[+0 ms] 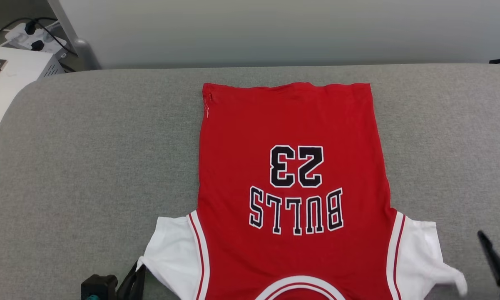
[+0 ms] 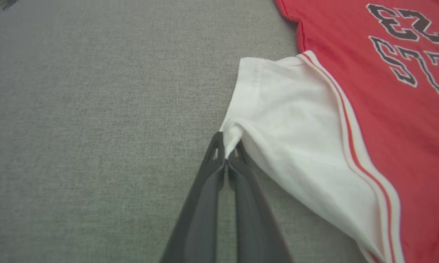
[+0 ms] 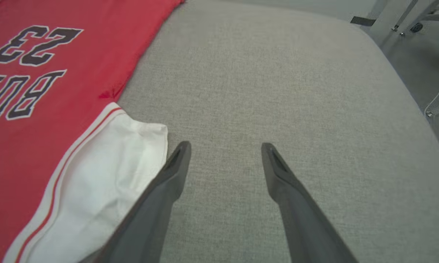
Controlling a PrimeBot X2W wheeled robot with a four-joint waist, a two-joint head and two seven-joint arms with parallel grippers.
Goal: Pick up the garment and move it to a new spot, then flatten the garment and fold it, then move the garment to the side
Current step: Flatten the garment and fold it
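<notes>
Up close, my left gripper point(image 2: 226, 148) is clamped on the garment point(image 2: 387, 146). Its two dark fingers point(image 2: 212, 171) meet at the tips with a small tuft of the white left sleeve point(image 2: 288, 120) squeezed between them. The sleeve's outer corner is drawn into a ridge toward that pinch, while the rest of it lies spread on the grey padded surface point(image 2: 95, 128).

On the other side, my right gripper point(image 3: 225, 148) stands wide apart and holds nothing. Its tips are over bare grey padding just beside the white right sleeve point(image 3: 106, 175). I cannot tell whether the nearer finger touches the cloth.

From the head camera, the red T-shirt lies flat and printed side up in the middle of the surface. Its hem points toward the far edge and its white-banded collar toward me, so the black-and-white "BULLS" and "23" read upside down. Thin red-and-white stripes mark where each sleeve joins the body. The left sleeve ends at my closed fingers at the lower left. The right sleeve trails to a loose point near the open fingers at the lower right.

Beyond the padding a pale wall point(image 1: 274, 29) runs across the back. A white power strip point(image 1: 29, 35) with black plugs and a white box point(image 1: 12, 79) sit off the far left corner.
</notes>
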